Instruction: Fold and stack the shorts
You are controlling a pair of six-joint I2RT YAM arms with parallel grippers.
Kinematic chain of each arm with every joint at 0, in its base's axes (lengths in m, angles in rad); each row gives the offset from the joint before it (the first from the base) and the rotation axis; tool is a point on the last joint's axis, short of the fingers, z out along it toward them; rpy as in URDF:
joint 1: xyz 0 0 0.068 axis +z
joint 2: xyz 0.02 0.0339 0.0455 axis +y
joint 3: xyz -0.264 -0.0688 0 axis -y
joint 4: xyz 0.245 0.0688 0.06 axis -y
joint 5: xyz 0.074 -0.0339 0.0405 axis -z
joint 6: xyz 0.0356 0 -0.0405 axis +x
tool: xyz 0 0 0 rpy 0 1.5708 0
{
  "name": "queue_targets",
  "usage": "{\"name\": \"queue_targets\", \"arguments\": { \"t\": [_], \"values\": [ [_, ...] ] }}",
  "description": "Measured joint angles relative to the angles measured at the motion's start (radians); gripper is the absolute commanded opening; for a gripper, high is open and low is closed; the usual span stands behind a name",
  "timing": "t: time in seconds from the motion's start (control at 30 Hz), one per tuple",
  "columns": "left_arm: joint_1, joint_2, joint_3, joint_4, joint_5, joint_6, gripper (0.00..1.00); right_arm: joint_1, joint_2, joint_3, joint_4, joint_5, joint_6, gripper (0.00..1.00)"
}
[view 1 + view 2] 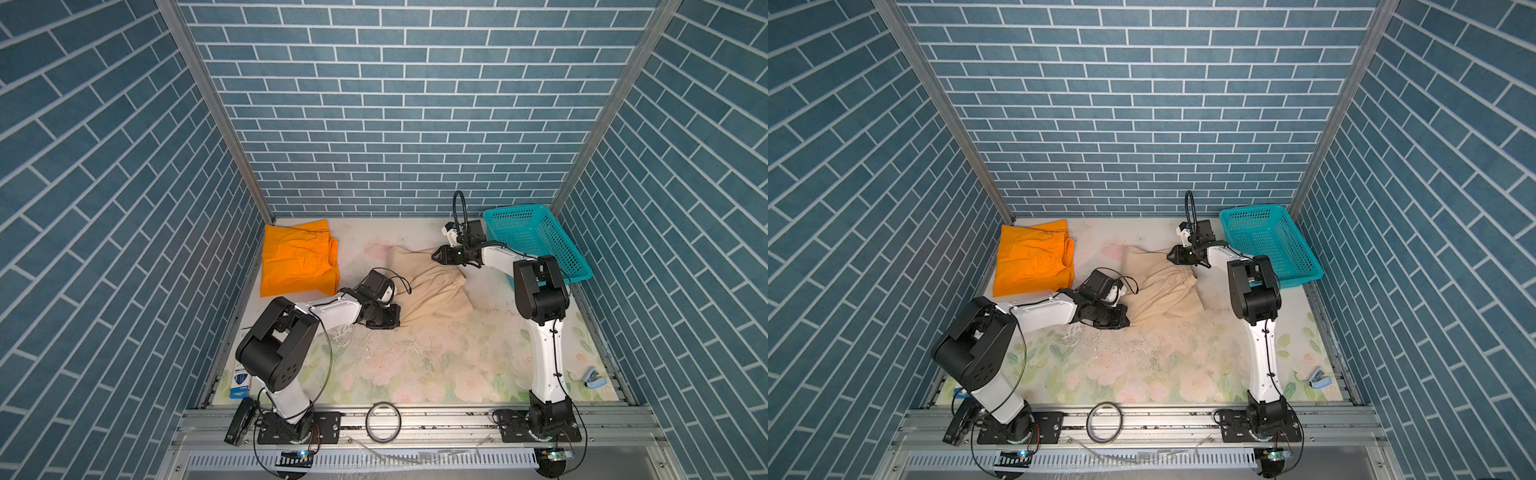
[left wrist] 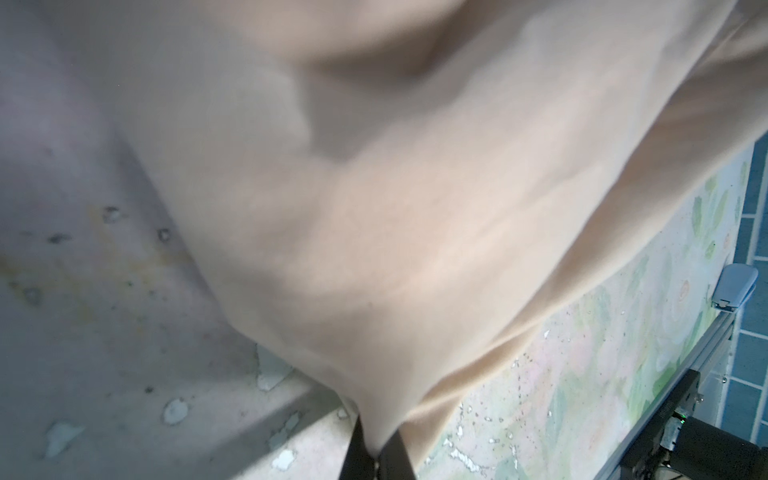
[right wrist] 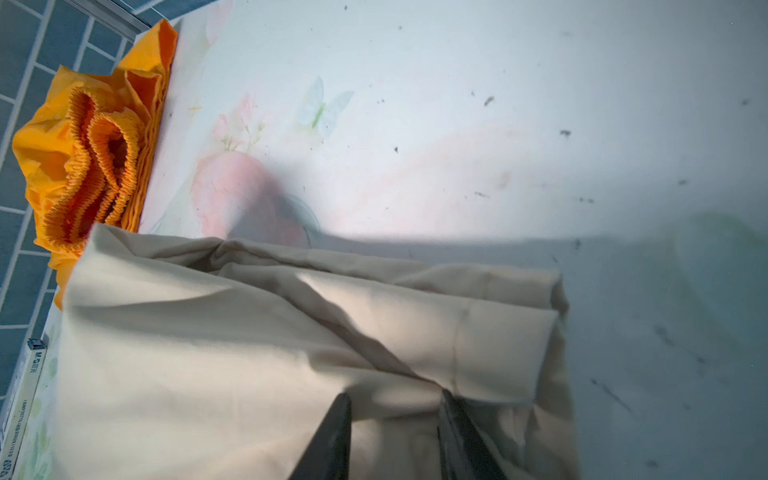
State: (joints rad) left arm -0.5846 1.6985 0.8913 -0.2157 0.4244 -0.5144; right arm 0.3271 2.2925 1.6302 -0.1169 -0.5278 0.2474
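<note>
Closest in, the left jaws are pinched together on the near corner of the beige shorts (image 2: 374,249), low against the worktop (image 1: 415,365). At the far edge the right jaws are part open at the cloth, which runs on a diagonal between the two grippers. Folded at the back left lie the orange shorts (image 1: 297,259), nearer the left jaws; stacking likely goes that way.

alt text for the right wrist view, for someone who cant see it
Beige shorts fill the lower frame, lying under and around the two dark, parted fingers of the right gripper, which doesn't grip them. Beyond, orange shorts lie crumpled at the edge of a pale floral table, their ruffled waistband facing the camera.
</note>
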Motion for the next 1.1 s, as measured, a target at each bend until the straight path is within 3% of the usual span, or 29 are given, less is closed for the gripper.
{"name": "queue_targets", "arguments": {
  "t": [0.1,0.17,0.23,0.33,0.43,0.57,0.9,1.1],
  "values": [
    [-0.002,-0.002,0.000,-0.019,-0.011,0.005,0.56,0.000,-0.030,-0.048,0.042,-0.001,-0.002,0.43],
    [-0.003,-0.010,0.013,-0.051,-0.024,0.011,0.69,0.000,-0.078,-0.106,0.052,0.002,-0.002,0.44],
    [-0.003,-0.024,0.050,-0.095,-0.043,0.021,0.89,0.000,-0.153,-0.169,0.039,0.012,-0.003,0.47],
    [0.000,-0.053,0.134,-0.161,-0.082,0.035,0.99,0.000,-0.275,-0.227,-0.005,0.048,-0.014,0.50],
    [0.023,-0.085,0.207,-0.214,-0.111,0.051,1.00,0.000,-0.400,-0.284,-0.032,0.095,-0.021,0.54],
    [0.121,-0.138,0.256,-0.268,-0.150,0.079,1.00,0.003,-0.534,-0.422,-0.047,0.154,-0.022,0.55],
    [0.438,-0.197,0.381,-0.386,-0.312,0.188,1.00,0.061,-0.574,-0.695,-0.089,0.286,-0.020,0.55],
    [0.539,-0.103,0.491,-0.420,-0.418,0.261,1.00,0.061,-0.666,-0.730,-0.087,0.300,-0.016,0.55]
  ]
}}
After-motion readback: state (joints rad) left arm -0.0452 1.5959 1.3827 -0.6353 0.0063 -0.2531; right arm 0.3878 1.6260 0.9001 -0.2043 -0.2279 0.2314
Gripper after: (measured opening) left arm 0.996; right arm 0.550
